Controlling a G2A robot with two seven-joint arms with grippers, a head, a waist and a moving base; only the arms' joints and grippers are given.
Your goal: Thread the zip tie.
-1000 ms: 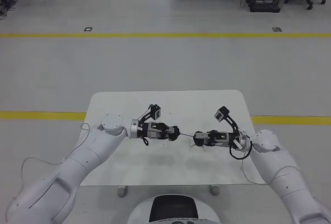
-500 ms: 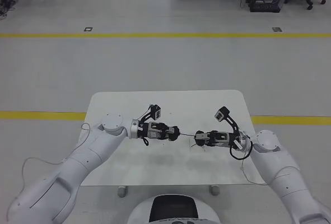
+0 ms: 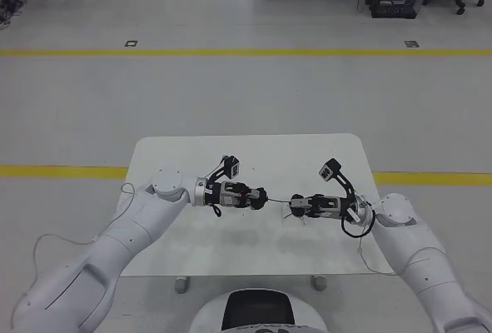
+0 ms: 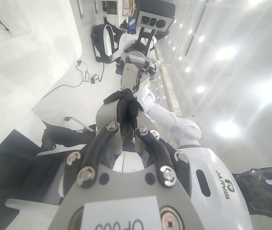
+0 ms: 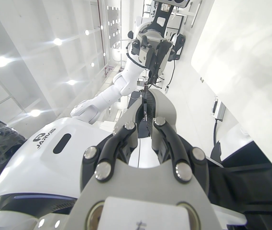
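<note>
Industrial robot lab: yellow floor lines, white worktable, ceiling lights

Overhead; wrist views seemingly face-to-face across table.

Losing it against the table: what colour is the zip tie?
Black. Top view shows it best: zip tie, a thin line between left gripper and right gripper.

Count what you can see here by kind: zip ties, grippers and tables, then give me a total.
zip ties: about 3
grippers: 2, the left gripper and the right gripper
table: 1
total: about 6
</note>
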